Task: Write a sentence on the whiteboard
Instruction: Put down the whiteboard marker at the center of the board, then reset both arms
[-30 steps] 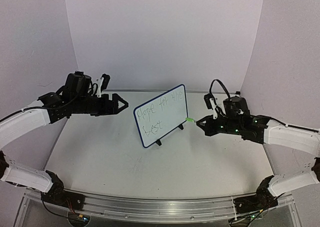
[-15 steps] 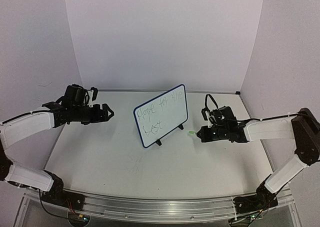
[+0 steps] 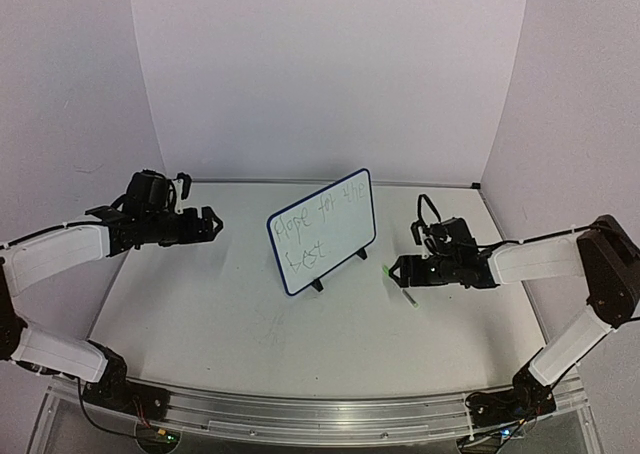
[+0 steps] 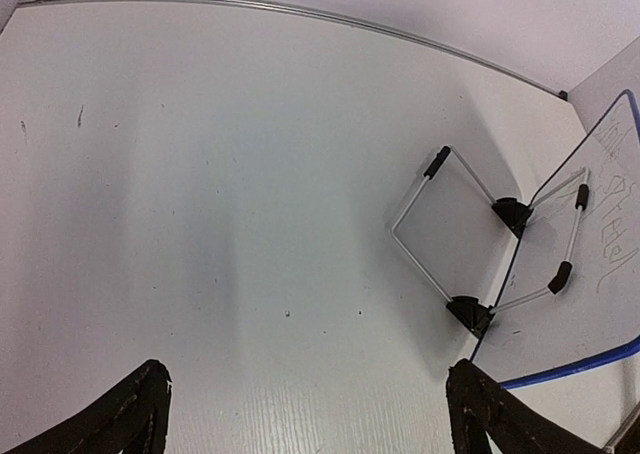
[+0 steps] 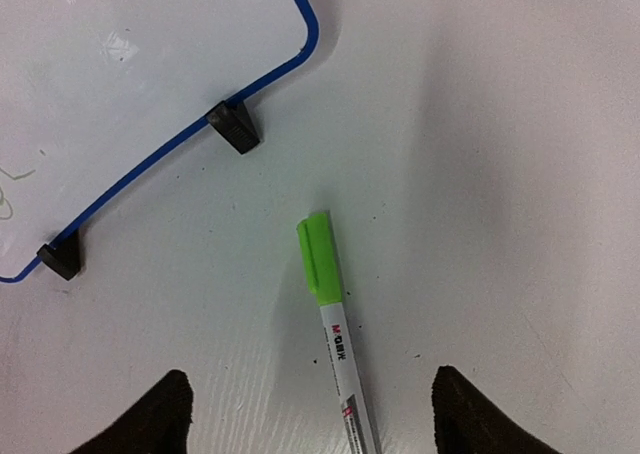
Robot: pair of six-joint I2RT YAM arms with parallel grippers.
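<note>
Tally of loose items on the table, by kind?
Whiteboard: 1
Marker: 1
Total: 2

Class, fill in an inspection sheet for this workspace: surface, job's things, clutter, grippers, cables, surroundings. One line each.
Surface: white table, faint specks only.
Job's things: whiteboard upright on its wire stand, handwriting on it; green-capped marker lying flat beside it.
Clutter: nothing seen.
Grippers: left gripper open, empty, off the board; right gripper open over the marker, not gripping.
Cables: black cable loops at both wrists.
Surroundings: plain walls on three sides; metal rail at near edge.
</note>
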